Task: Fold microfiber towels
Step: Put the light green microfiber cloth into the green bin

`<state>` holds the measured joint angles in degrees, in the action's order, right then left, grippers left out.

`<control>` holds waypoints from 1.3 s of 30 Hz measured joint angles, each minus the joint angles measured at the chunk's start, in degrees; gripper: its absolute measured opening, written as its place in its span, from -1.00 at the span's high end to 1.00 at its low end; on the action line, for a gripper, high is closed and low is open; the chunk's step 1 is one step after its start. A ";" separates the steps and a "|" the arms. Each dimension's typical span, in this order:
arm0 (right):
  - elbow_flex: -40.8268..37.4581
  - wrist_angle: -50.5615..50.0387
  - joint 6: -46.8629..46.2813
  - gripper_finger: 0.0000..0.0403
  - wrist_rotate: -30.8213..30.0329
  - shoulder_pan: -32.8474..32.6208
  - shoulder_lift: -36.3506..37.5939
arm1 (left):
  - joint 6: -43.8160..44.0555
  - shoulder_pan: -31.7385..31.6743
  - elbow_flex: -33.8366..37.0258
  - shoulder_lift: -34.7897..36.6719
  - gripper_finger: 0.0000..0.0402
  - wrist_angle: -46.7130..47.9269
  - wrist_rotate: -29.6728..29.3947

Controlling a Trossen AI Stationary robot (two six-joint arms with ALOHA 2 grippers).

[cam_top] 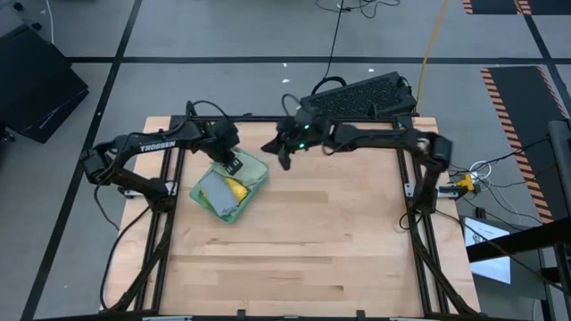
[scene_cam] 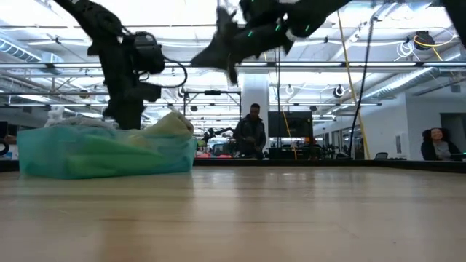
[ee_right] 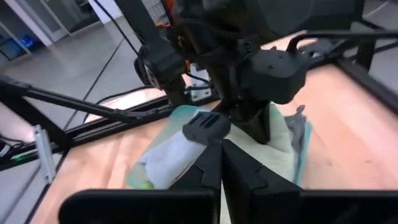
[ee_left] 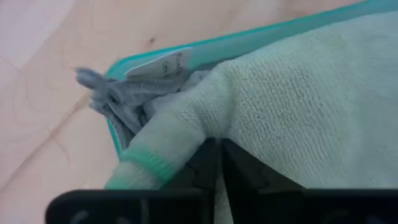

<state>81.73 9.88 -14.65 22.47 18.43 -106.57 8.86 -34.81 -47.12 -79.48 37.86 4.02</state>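
Several microfiber towels lie in a loose pile [cam_top: 227, 189] in a translucent teal bin on the wooden table, at the far left. A pale sage towel [ee_left: 298, 106] is at the far end, with a grey one [ee_left: 118, 99] and a yellow one [cam_top: 235, 189] beside it. My left gripper [cam_top: 234, 166] points down onto the far end of the pile and is shut on the pale sage towel. My right gripper [cam_top: 284, 157] hangs shut and empty, high above the table to the right of the pile. My left gripper pinches the pale sage towel at a bunched fold near its green-hemmed edge [ee_left: 155, 163], between its two fingers. The fingers come from above, pointing steeply down. The towel still rests on the pile; how many layers are pinched, I cannot tell.
A black keyboard-like panel [cam_top: 361, 96] lies past the table's far edge. Dark frame rails [cam_top: 419, 214] run along the left and right sides. The wood to the right of the pile and toward the near edge [cam_top: 312, 259] is bare. People stand in the room behind [scene_cam: 251, 131].
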 joint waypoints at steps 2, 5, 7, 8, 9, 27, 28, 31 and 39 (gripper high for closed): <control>0.00 -3.98 1.54 1.00 -0.05 0.35 3.69 | -0.87 -0.15 -2.94 0.49 0.85 3.79 0.82; 0.00 -10.40 2.51 1.00 -0.22 0.67 8.90 | -2.23 0.23 -8.39 0.76 0.85 10.30 0.88; 0.02 -14.08 2.74 1.00 -1.40 0.68 12.23 | -2.23 0.66 -12.26 0.80 0.85 13.42 0.85; 0.02 -16.52 2.96 1.00 -2.25 0.68 13.91 | -1.73 0.99 -14.07 0.80 0.85 14.19 0.82; 0.02 -18.52 3.24 1.00 -3.38 0.52 15.27 | -0.86 1.40 -15.70 0.80 0.85 14.87 0.84; -0.96 -35.59 2.20 1.00 -9.16 -1.29 22.07 | 18.72 10.82 -6.78 -9.93 0.85 -6.53 10.04; -1.45 -35.20 1.91 1.00 -9.16 -1.29 22.08 | 18.73 10.82 -6.23 -10.74 0.85 -6.88 9.85; -2.37 -35.12 1.63 1.00 -8.99 -1.29 21.99 | 17.32 11.09 -4.48 -13.27 0.85 -8.20 8.98; -4.34 -34.53 0.34 1.00 -8.93 -1.29 22.02 | 14.49 10.95 -3.87 -14.76 0.85 -11.36 8.92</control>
<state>77.39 -24.66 -14.31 13.54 17.14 -84.55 23.35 -23.86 -51.00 -94.23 26.50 12.94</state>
